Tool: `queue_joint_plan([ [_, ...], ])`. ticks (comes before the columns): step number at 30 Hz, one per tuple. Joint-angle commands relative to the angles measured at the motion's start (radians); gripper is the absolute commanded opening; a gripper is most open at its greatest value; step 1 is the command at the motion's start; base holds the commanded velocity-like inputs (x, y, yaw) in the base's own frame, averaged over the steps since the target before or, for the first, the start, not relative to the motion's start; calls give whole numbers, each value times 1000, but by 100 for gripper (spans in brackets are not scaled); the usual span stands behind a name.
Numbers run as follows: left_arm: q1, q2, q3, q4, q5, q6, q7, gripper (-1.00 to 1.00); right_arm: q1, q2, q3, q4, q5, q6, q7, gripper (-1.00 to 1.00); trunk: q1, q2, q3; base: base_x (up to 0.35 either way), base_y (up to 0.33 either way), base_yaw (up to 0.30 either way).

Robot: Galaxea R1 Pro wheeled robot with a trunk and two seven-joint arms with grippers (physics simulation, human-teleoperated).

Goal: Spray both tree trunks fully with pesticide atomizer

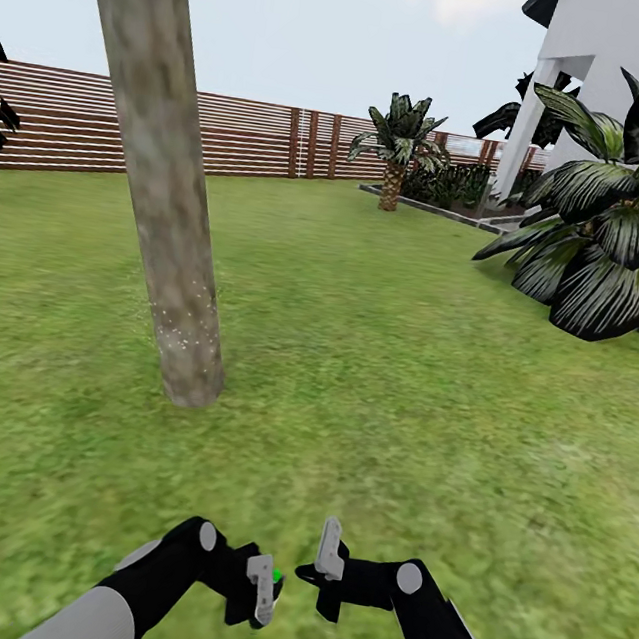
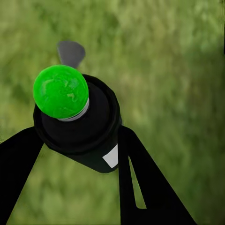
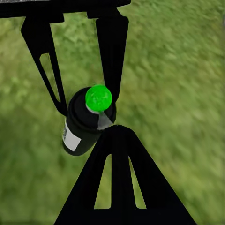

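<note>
A thick, mottled grey-beige tree trunk (image 1: 174, 240) leans up from the lawn at the left, with pale specks low on its bark. The pesticide atomizer (image 2: 82, 126), a dark bottle with a bright green cap, a grey trigger nozzle (image 2: 70, 52) and a white label, sits between the fingers of my left gripper (image 1: 262, 584), which is shut on it. That gripper hangs low over the grass, in front of and to the right of the trunk's base. My right gripper (image 1: 327, 555) is shut on nothing, a short way right of the bottle (image 3: 84, 124). A second tree is out of view.
A brown slat fence (image 1: 252, 139) closes the lawn at the back. A short palm (image 1: 397, 153) stands by a paved bed at the back right. A large dark-leaved plant (image 1: 614, 227) and a white building (image 1: 606, 55) fill the right side. Open grass (image 1: 374, 367) lies ahead.
</note>
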Motion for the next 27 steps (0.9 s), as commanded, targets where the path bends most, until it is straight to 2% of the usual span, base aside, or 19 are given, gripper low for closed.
queue_joint_plan([
  [1,-1,-3,0,-2,-4,4,-2,-100,0,1,-6,-1,7,-3,5,-100,0,0,-1,0,0,0],
  [11,-1,-20,0,-2,0,4,0,-100,0,1,-6,-1,7,-4,5,-100,0,0,-1,0,0,0],
  [14,-2,-21,-2,-2,34,4,0,-100,0,1,-6,-1,7,-3,5,-100,0,0,-1,0,0,0],
  [16,-2,-20,-2,-2,45,4,0,-100,0,1,-6,-1,7,-3,5,-100,0,0,-1,0,0,0],
  [27,-3,-22,-2,-2,53,4,0,-100,0,1,-6,-1,8,-3,5,-100,0,0,-1,0,0,0],
])
